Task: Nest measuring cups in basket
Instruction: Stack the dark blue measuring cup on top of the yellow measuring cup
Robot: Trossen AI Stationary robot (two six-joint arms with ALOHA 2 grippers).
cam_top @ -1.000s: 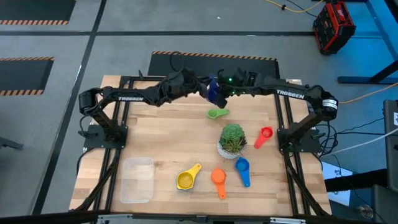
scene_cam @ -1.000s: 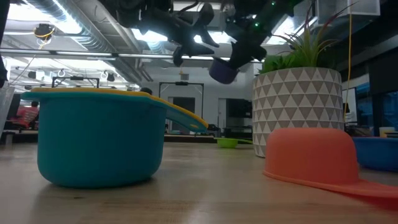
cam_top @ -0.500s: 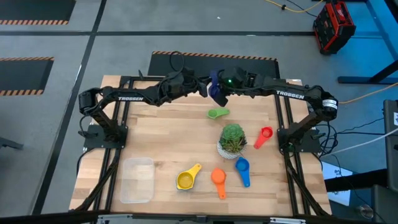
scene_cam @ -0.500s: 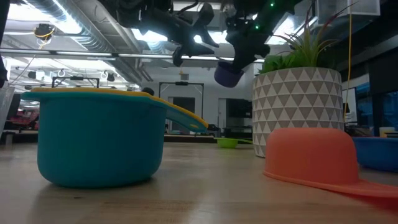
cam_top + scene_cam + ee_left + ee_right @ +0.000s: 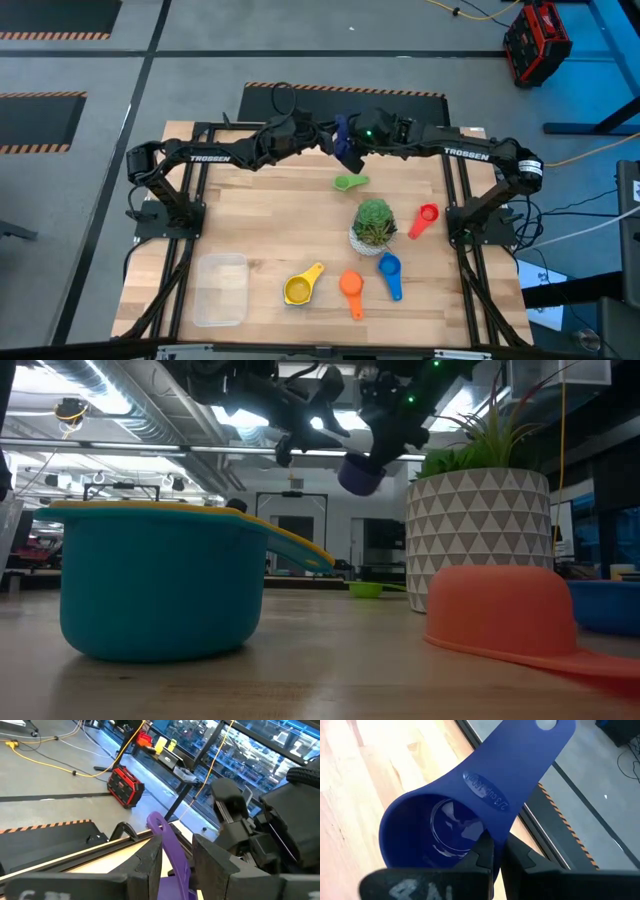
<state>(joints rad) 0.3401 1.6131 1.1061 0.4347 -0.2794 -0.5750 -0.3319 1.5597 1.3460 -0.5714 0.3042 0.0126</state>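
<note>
At the near-left corner of the table (image 5: 260, 215) the clear basket (image 5: 221, 288) lay empty, well apart from everything else, so your longest risk was the carry: any cup lifted at the far edge had the whole table to cross. Next came the yellow measuring cup (image 5: 298, 287) just right of the basket, then the orange measuring cup (image 5: 351, 285), both lying near the front. Further back, over the far edge, your left gripper (image 5: 322, 138) met the right one in mid-air; its fingers (image 5: 150, 865) sat on either side of the handle of the dark blue measuring cup (image 5: 347, 146), though I could not tell whether they pressed on it. The right gripper (image 5: 362, 135) was closed on that same cup, pinching it near the root of the handle with the bowl tilted. A hand-off up there could have dropped the cup if one side let go before the other had a firm hold, and the smooth flat handle looked likely to twist. Below it lay the green measuring cup (image 5: 349, 182), which a falling cup might have knocked. Further right, the potted plant (image 5: 374, 226) stood in the path to the light blue measuring cup (image 5: 389, 270) and the red measuring cup (image 5: 425, 217); a low sweep could have tipped it.
</note>
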